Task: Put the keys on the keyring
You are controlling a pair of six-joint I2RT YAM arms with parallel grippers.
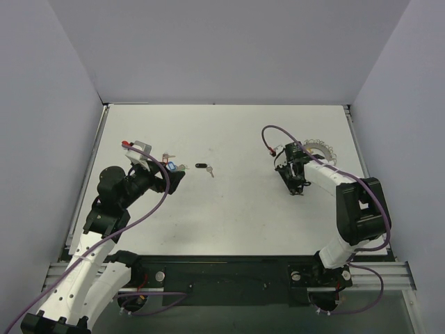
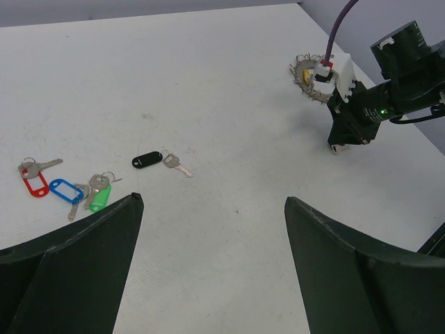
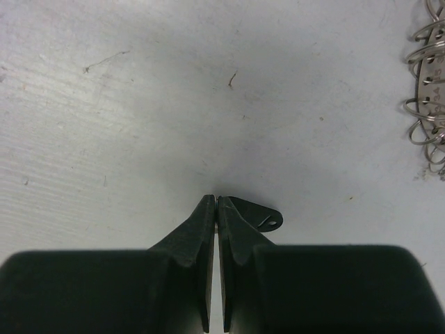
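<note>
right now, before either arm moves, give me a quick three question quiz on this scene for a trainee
1. True or false: the right gripper is shut on a key.
2. Which tag marks the key lying apart from the other keys, on the side toward the keyring? A red, B black, C green.
3. Fill in: the ___ gripper stands open.
Key: 1 false, it is shut on a black key tag. 2 B, the black-tagged key. 3 left gripper.

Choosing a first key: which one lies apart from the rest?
The black-tagged key, lying alone; the red, blue and green-tagged keys cluster together.
</note>
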